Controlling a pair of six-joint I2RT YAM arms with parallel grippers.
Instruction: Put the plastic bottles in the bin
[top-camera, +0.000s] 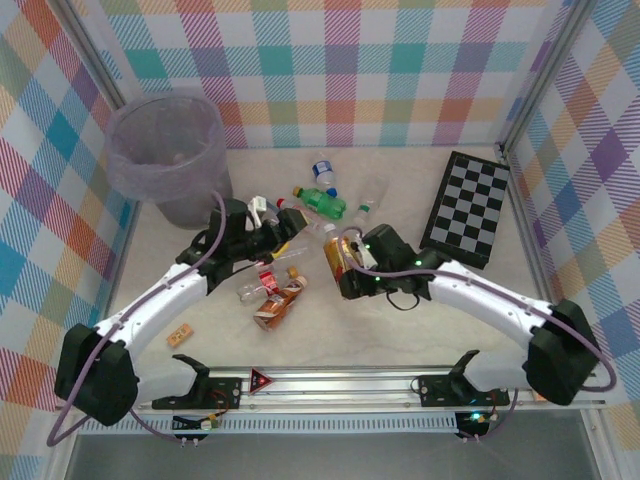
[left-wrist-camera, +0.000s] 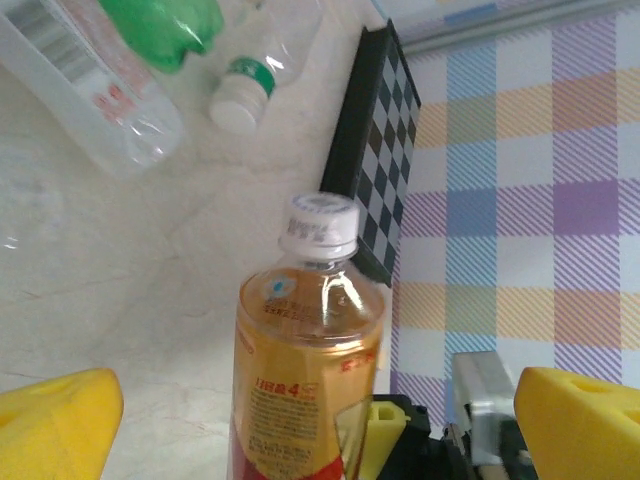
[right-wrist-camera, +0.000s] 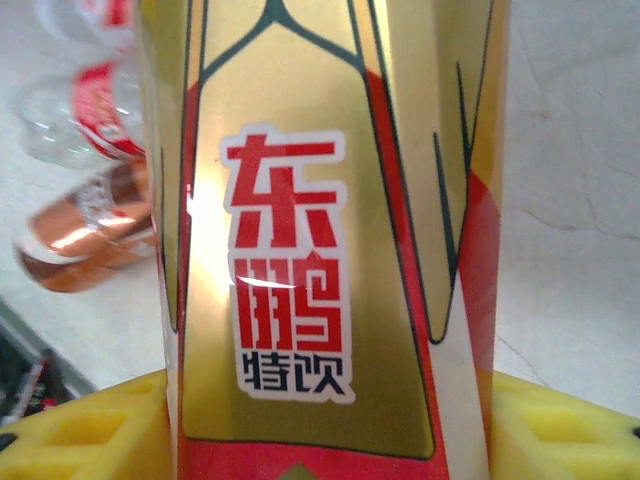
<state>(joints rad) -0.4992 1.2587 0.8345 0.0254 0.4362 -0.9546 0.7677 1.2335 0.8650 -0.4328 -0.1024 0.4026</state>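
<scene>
I have two long arms. My left arm (top-camera: 160, 300) and my right arm (top-camera: 490, 298) are white and smooth, with big black lumps at the joints. A thin purple cable (top-camera: 212, 230) loops off my left arm and runs along it. Tiny green lights (top-camera: 376, 280) glow on my right arm. My left claw (top-camera: 272, 238) and my right claw (top-camera: 348, 262) are black. My finger pads (left-wrist-camera: 55, 425) are bright yellow blocks, and some have square dents in them.
</scene>
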